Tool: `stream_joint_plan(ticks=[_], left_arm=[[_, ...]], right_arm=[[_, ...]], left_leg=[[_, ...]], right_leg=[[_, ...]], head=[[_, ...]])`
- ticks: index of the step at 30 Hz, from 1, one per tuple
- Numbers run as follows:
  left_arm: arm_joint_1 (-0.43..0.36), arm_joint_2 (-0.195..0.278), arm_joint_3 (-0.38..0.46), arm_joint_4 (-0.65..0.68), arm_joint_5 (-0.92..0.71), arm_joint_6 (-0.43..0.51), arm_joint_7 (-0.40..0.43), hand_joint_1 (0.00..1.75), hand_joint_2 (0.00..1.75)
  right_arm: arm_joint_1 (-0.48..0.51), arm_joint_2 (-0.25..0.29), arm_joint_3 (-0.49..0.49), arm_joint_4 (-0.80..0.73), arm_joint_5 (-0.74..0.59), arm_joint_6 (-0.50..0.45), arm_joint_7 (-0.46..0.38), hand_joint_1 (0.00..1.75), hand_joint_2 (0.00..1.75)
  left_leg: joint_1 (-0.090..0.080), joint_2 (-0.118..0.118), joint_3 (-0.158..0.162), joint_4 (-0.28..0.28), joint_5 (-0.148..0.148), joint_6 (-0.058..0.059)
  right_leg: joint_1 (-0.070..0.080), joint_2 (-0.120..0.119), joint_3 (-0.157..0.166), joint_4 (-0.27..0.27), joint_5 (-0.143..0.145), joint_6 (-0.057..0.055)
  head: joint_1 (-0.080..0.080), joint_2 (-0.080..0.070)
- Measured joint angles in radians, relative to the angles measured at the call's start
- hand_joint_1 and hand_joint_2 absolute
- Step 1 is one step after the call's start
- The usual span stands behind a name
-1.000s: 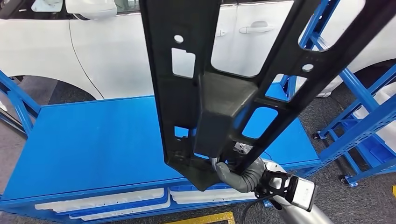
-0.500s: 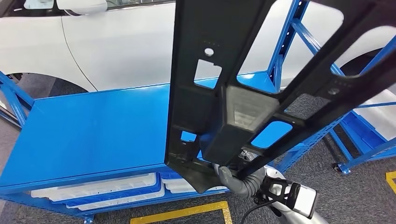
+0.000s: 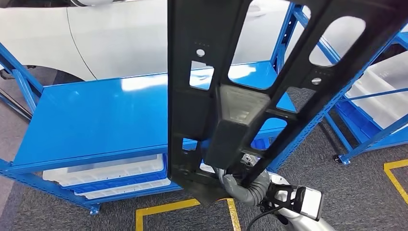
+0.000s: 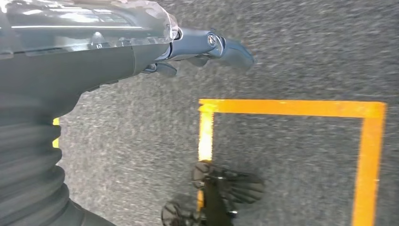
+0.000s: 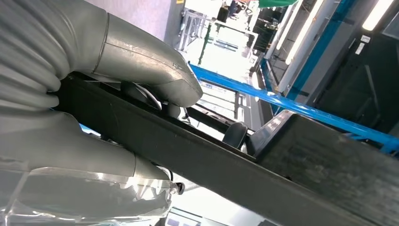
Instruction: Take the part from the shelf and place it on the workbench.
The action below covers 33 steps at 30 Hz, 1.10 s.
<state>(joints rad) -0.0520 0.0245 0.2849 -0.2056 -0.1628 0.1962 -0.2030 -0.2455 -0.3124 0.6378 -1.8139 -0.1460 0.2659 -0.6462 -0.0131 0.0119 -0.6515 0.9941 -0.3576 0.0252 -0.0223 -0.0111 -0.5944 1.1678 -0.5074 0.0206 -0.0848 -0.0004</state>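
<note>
One black part [image 3: 211, 96], a long perforated frame, stands upright in front of the blue workbench [image 3: 96, 115], grasped at its lower end by the right hand [image 3: 245, 185]; left hand [image 4: 207, 47] hangs over grey floor [image 4: 291, 56] by yellow tape [image 4: 282, 107], holding nothing, fingers loosely extended.

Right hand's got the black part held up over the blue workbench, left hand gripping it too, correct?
Not the left. The left hand hangs over the grey floor holding nothing, per the left wrist view. The right hand alone holds the black part up before the blue workbench.
</note>
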Motion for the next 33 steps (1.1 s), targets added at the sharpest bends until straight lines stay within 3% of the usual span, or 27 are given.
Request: stream_joint_plan(ticks=[2,3,6,10,12,14,15,16,17,18,19,21,22,23,24,26,27,28,29,30,32,33], left_arm=[[0.003,-0.008,0.0,0.0,0.001,0.005,0.002,0.0,1.75],[0.004,-0.011,0.0,0.0,0.002,0.007,0.003,0.0,1.75],[0.005,-0.017,0.0,0.0,0.002,0.01,0.004,0.0,1.75],[0.005,-0.019,0.0,0.0,0.002,0.011,0.004,0.0,1.75],[0.006,-0.022,0.0,0.0,0.001,0.011,0.003,0.0,1.75],[0.007,-0.028,0.001,0.0,0.003,0.012,0.001,0.0,1.75],[0.006,-0.03,0.002,0.0,0.004,0.014,-0.001,0.0,1.75],[0.005,-0.031,0.003,0.0,0.006,0.015,-0.002,0.0,1.75],[0.003,-0.032,0.003,0.0,0.006,0.015,-0.002,0.0,1.75],[0.002,-0.032,0.004,0.0,0.006,0.015,-0.001,0.0,1.75],[0.001,-0.033,0.004,0.0,0.006,0.015,-0.001,0.0,1.75],[0.001,-0.035,0.006,0.0,0.006,0.017,-0.002,0.0,1.75],[0.001,-0.036,0.007,0.001,0.005,0.018,-0.003,0.0,1.75],[0.0,-0.038,0.008,0.001,0.005,0.018,-0.004,0.0,1.75],[0.0,-0.04,0.008,0.001,0.003,0.018,-0.006,0.0,1.75],[0.0,-0.042,0.009,0.0,0.0,0.018,-0.008,0.0,1.75],[0.0,-0.042,0.009,0.0,-0.002,0.018,-0.008,0.0,1.75],[0.001,-0.043,0.009,0.0,-0.002,0.018,-0.009,0.0,1.75],[0.001,-0.043,0.009,0.0,-0.002,0.018,-0.009,0.0,1.75],[0.001,-0.044,0.009,0.0,-0.003,0.018,-0.009,0.0,1.75],[0.001,-0.047,0.009,0.0,-0.004,0.018,-0.008,0.0,1.75],[0.0,-0.049,0.009,0.0,-0.006,0.017,-0.007,0.0,1.75]], right_arm=[[-0.001,0.0,0.0,0.002,-0.004,0.008,-0.001,1.75,1.75],[-0.002,0.0,0.001,0.003,-0.006,0.011,-0.001,1.75,1.75],[-0.004,-0.001,0.001,0.004,-0.009,0.012,-0.001,1.75,1.75],[-0.004,-0.001,0.002,0.004,-0.01,0.012,-0.001,1.75,1.75],[-0.006,-0.003,0.002,0.005,-0.01,0.012,-0.001,1.75,1.75],[-0.007,-0.007,0.002,0.006,-0.002,0.012,-0.001,1.75,1.75],[-0.007,-0.008,0.002,0.006,0.001,0.011,-0.001,1.75,1.75],[-0.006,-0.009,0.002,0.006,0.005,0.011,-0.001,1.75,1.75],[-0.005,-0.01,0.002,0.005,0.005,0.011,-0.001,1.75,1.75],[-0.005,-0.01,0.002,0.005,0.005,0.012,-0.002,1.75,1.75],[-0.004,-0.011,0.001,0.005,0.004,0.014,-0.002,1.75,1.75],[-0.003,-0.012,0.001,0.006,0.002,0.023,-0.003,1.75,1.75],[-0.002,-0.013,0.001,0.006,0.001,0.028,-0.004,1.75,1.75],[0.001,-0.013,0.0,0.006,0.0,0.031,-0.004,1.75,1.75],[0.004,-0.012,-0.003,0.005,0.0,0.034,-0.004,1.75,1.75],[0.015,-0.011,-0.01,0.005,0.001,0.041,-0.004,1.75,1.75],[0.021,-0.01,-0.014,0.005,0.001,0.043,-0.004,1.75,1.75],[0.026,-0.01,-0.016,0.005,0.001,0.043,-0.004,1.75,1.75],[0.029,-0.01,-0.018,0.005,0.001,0.043,-0.004,1.75,1.75],[0.032,-0.01,-0.02,0.005,0.001,0.044,-0.004,1.75,1.75],[0.034,-0.01,-0.024,0.003,0.002,0.047,-0.004,1.75,1.75],[0.035,-0.01,-0.028,0.002,0.004,0.05,-0.004,1.75,1.75]], left_leg=[[0.0,0.001,-0.017,0.014,0.014,-0.011],[0.0,0.001,-0.019,0.017,0.02,-0.017],[0.005,0.003,-0.019,0.014,0.038,-0.031],[0.006,0.003,-0.019,0.013,0.041,-0.033],[0.01,-0.001,-0.036,0.048,-0.006,-0.042],[0.015,-0.006,-0.046,0.184,-0.101,-0.055],[0.015,-0.008,-0.018,0.208,-0.125,-0.056],[0.016,-0.013,0.035,0.192,-0.139,-0.053],[0.013,-0.019,0.099,0.108,-0.137,-0.046],[0.011,-0.025,0.143,0.047,-0.142,-0.039],[0.007,-0.029,0.168,0.009,-0.15,-0.032],[0.002,-0.028,0.167,-0.007,-0.139,-0.018],[0.002,-0.024,0.164,-0.013,-0.128,-0.011],[0.003,-0.02,0.157,-0.018,-0.115,-0.003],[0.005,-0.016,0.148,-0.022,-0.102,0.004],[0.005,-0.012,0.119,-0.022,-0.078,0.01],[0.004,-0.011,0.104,-0.021,-0.067,0.01],[0.004,-0.01,0.088,-0.02,-0.056,0.01],[0.004,-0.009,0.074,-0.018,-0.047,0.009],[0.003,-0.008,0.06,-0.016,-0.038,0.007],[0.003,-0.006,0.04,-0.009,-0.024,0.002],[0.003,-0.005,0.034,-0.007,-0.018,-0.002]], right_leg=[[0.005,-0.007,0.087,-0.111,-0.017,-0.009],[0.008,-0.007,0.103,-0.136,-0.027,-0.017],[0.015,0.0,0.096,-0.14,-0.017,-0.034],[0.016,0.0,0.095,-0.141,-0.015,-0.036],[0.013,-0.004,0.081,-0.147,0.005,-0.047],[0.013,-0.004,0.016,-0.151,0.062,-0.055],[0.015,-0.002,-0.017,-0.15,0.088,-0.054],[0.016,0.0,-0.048,-0.149,0.113,-0.05],[0.017,0.001,-0.06,-0.149,0.126,-0.046],[0.017,0.001,-0.065,-0.15,0.136,-0.041],[0.016,0.0,-0.066,-0.152,0.146,-0.035],[0.013,0.0,-0.067,-0.16,0.164,-0.024],[0.011,0.001,-0.071,-0.157,0.161,-0.019],[0.01,0.003,-0.08,-0.139,0.141,-0.017],[0.01,0.004,-0.094,-0.1,0.103,-0.015],[0.01,0.007,-0.134,0.031,0.003,-0.013],[0.01,0.007,-0.148,0.095,-0.029,-0.012],[0.01,0.007,-0.149,0.133,-0.042,-0.011],[0.01,0.007,-0.13,0.132,-0.036,-0.012],[0.011,0.007,-0.089,0.09,-0.016,-0.015],[0.017,0.002,0.023,-0.064,0.013,-0.025],[0.021,-0.001,0.064,-0.125,0.019,-0.028]], head=[[-0.001,0.0],[-0.001,0.0],[0.0,0.0],[0.0,0.0],[0.0,0.0],[-0.001,0.0],[-0.001,0.0],[-0.001,0.0],[-0.001,0.0],[-0.001,0.0],[-0.001,0.0],[0.0,0.0],[0.0,0.0],[0.0,0.0],[0.0,0.0],[0.0,0.0],[0.0,0.0],[0.0,0.0],[0.0,0.0],[0.0,0.0],[0.0,0.0],[0.0,0.0]])
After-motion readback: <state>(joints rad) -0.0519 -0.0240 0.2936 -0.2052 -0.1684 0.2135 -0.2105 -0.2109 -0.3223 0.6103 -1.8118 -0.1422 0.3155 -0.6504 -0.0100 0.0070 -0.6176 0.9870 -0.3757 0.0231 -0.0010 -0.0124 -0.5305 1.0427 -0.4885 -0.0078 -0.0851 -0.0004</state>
